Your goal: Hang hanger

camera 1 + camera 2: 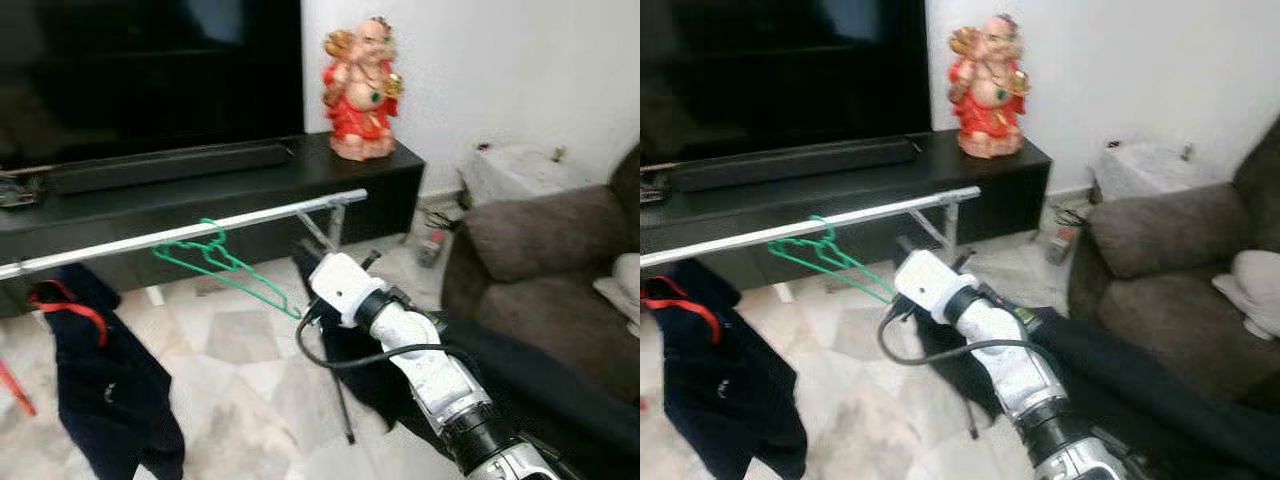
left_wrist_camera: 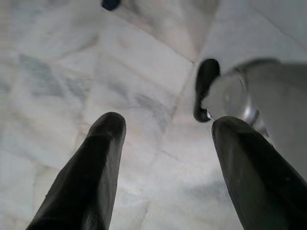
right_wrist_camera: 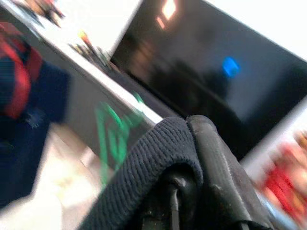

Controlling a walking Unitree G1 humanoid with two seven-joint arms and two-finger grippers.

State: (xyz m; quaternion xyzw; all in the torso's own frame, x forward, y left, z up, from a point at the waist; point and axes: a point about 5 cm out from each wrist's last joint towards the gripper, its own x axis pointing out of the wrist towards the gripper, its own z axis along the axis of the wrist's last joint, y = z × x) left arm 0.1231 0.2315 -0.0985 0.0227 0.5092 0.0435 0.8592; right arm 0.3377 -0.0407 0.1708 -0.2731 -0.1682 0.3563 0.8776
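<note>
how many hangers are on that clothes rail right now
2: a green hanger hooked mid-rail, bare, and another hanger at the rail's left end inside a dark garment. More may be hidden.

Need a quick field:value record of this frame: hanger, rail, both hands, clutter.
hanger: green hanger, hooked on the rail, no garment on it
rail: white rail, runs in front of the black TV cabinet
right hand: right hand, raised near the rail's end, fingers shut on dark knit cloth
left hand: left hand, fingers apart, pointing at the marble floor, holding nothing
hung garment: dark garment with red trim, on the rail at the robot's left
other: red figurine on the cabinet; brown sofa to the right
</note>
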